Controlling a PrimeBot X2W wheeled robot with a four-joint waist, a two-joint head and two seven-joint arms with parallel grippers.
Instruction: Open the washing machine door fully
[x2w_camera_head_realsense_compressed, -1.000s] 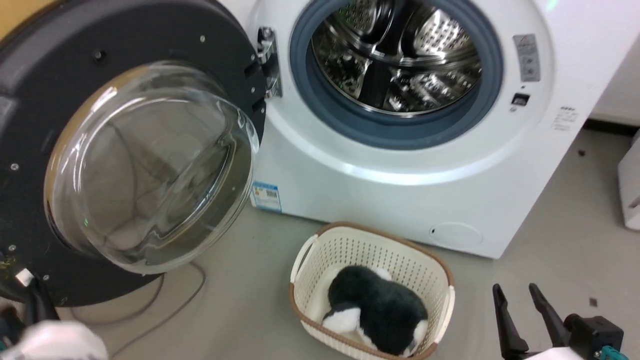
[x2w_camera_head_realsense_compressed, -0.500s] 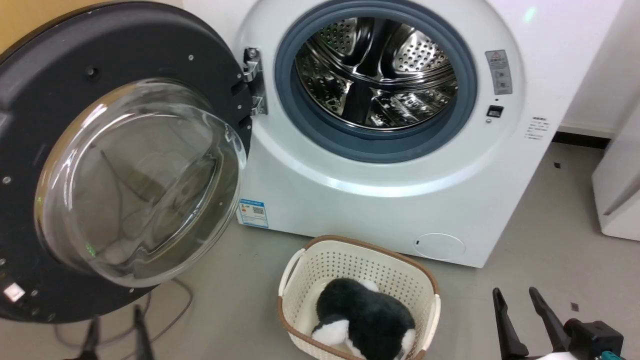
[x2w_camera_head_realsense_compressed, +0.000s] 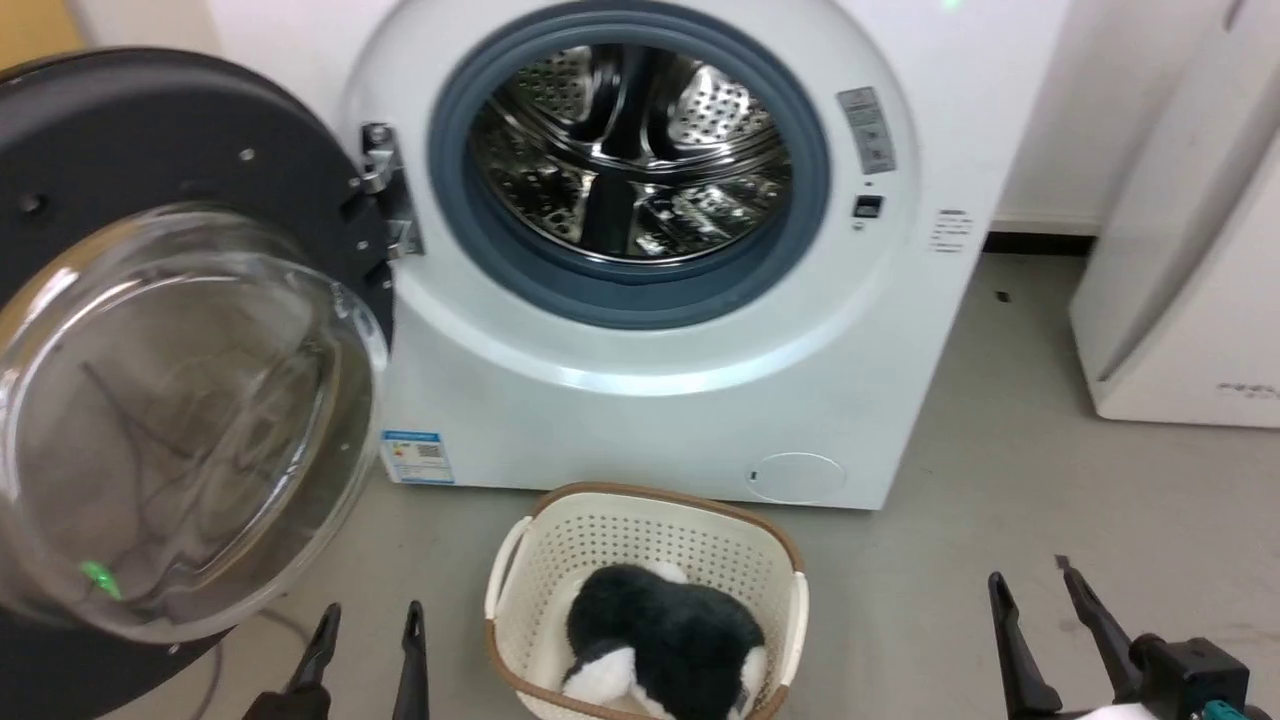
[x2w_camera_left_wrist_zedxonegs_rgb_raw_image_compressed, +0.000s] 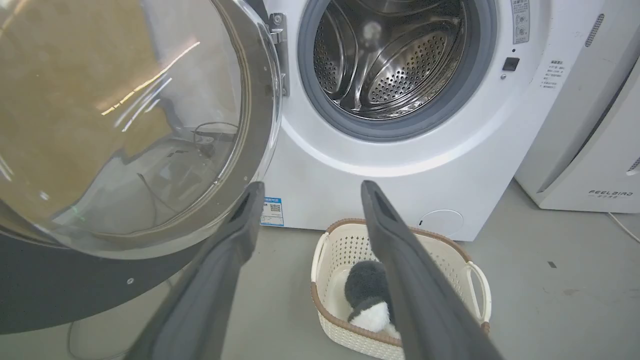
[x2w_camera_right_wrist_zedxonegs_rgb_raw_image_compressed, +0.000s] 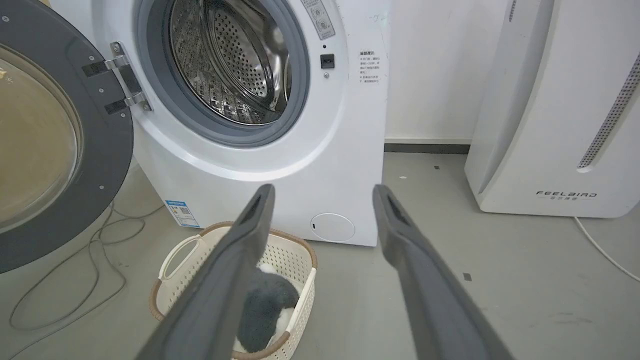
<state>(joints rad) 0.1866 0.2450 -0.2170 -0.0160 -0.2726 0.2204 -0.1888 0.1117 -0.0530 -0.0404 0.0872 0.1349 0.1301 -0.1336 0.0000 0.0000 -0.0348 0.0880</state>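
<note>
The washing machine door (x2w_camera_right_wrist_zedxonegs_rgb_raw_image_compressed: 110, 150) hangs wide open beside the washing machine (x2w_camera_right_wrist_zedxonegs_rgb_raw_image_compressed: 260, 170); the right claw (x2w_camera_right_wrist_zedxonegs_rgb_raw_image_compressed: 324, 192) (fingers (x2w_camera_right_wrist_zedxonegs_rgb_raw_image_compressed: 225, 280) spread apart) hovers near a basket (x2w_camera_right_wrist_zedxonegs_rgb_raw_image_compressed: 295, 260) holding a plush toy (x2w_camera_right_wrist_zedxonegs_rgb_raw_image_compressed: 270, 305).

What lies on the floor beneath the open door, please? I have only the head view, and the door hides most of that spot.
Observer: A thin grey cable lies in loose loops on the floor below the door.
Operator: Thank you. What is the white appliance right of the washing machine?
Observer: I can't tell its type, but the appliance is lettered FEELBIRD near its base.
Operator: Is anything beside it?
Observer: A white cord runs across the floor from its base.
</note>
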